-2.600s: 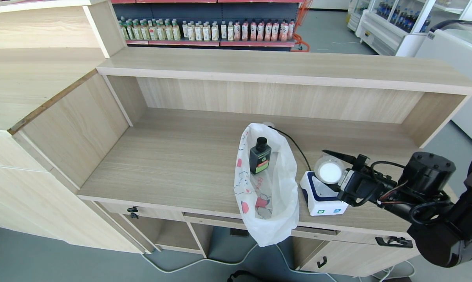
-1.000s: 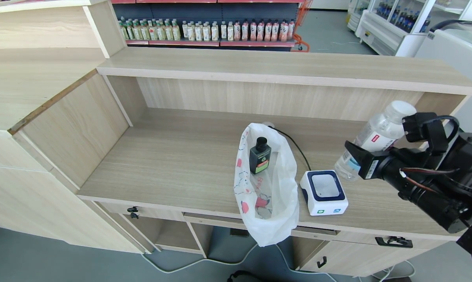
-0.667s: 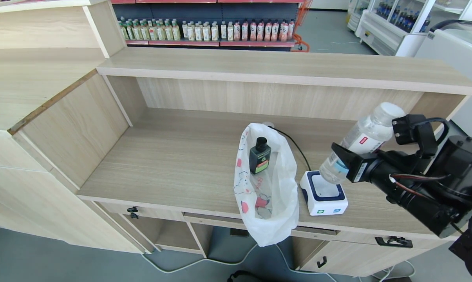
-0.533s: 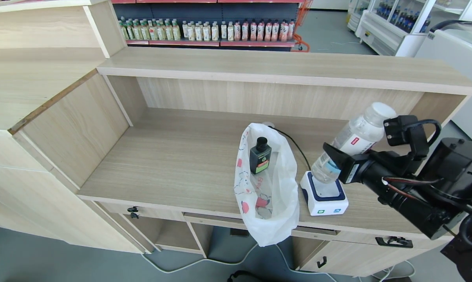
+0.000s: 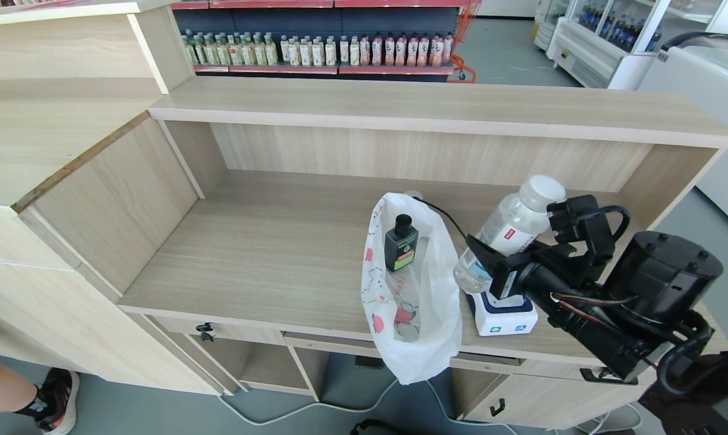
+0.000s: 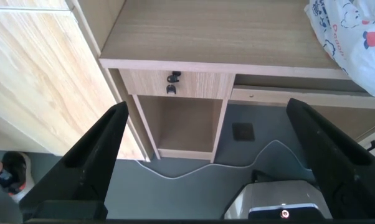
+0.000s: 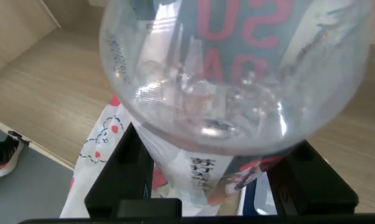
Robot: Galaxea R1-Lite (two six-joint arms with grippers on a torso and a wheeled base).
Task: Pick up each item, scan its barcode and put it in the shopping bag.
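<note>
The right arm reaches in over the wooden counter (image 5: 267, 254) from the right. Its gripper (image 5: 490, 260) is clamped on the lower body of a clear water bottle (image 5: 516, 217) with a white cap and a red-marked label. The bottle hangs tilted, just beside the shopping bag (image 5: 442, 314) and above the scanner (image 5: 502, 314), base down-left and cap up toward the back right. The left gripper (image 6: 206, 109) hangs with its fingers spread wide, in front of the counter's drawer (image 6: 194, 84).

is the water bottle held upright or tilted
Tilted: the water bottle in the right gripper leans, its cap higher and further right than its base by the scanner.
</note>
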